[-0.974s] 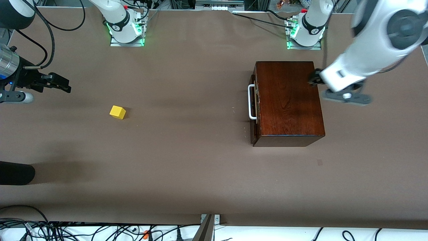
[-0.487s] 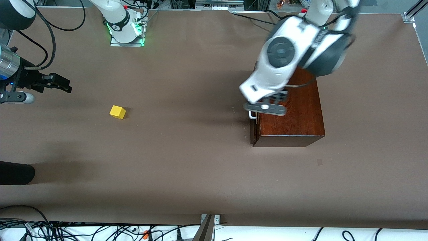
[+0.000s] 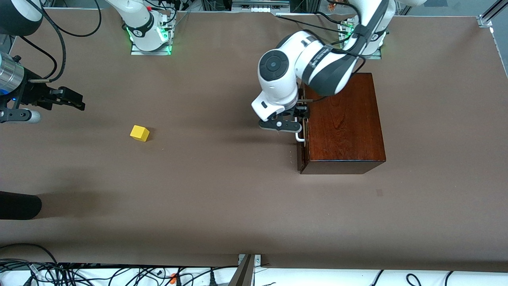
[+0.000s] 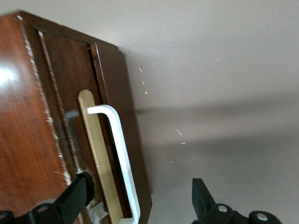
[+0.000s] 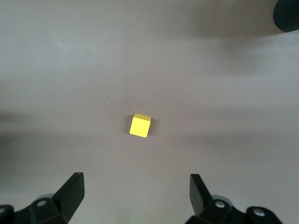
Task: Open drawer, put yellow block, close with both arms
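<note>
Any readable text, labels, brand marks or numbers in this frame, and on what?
None readable.
Wooden box, white handle and yellow block: no lettering visible.
Dark bands on the arm bases: small marks, too small to read.

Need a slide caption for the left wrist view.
Left claw open, straddling the closed drawer's white handle.

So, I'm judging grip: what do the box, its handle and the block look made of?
Wooden box: likely varnished dark reddish wood, with visible grain and glare. White U-shaped handle: smooth, perhaps painted metal or plastic. Yellow block: matte, evenly coloured, painted wood or plastic.
</note>
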Tool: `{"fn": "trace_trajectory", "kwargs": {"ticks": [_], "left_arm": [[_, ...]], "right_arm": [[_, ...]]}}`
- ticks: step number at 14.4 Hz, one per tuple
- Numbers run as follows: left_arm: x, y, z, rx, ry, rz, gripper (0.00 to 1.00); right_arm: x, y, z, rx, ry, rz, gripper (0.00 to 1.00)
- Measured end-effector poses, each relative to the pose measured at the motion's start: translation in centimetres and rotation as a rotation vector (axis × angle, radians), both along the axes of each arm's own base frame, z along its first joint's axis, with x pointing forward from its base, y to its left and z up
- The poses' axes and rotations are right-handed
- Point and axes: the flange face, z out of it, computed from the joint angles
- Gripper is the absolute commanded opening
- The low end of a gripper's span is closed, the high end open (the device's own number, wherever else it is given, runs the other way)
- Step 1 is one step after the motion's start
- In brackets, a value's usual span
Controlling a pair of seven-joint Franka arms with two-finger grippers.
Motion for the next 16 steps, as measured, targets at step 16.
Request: {"fn": "trace_trajectory", "kwargs": {"ticks": [16], "left_arm": [[-1.6, -0.7, -9.2, 0.106, -0.034, -0.004, 1.00]], "right_arm": [[0.0, 0.0, 0.0, 0.000, 0.000, 0.000, 1.00]]}}
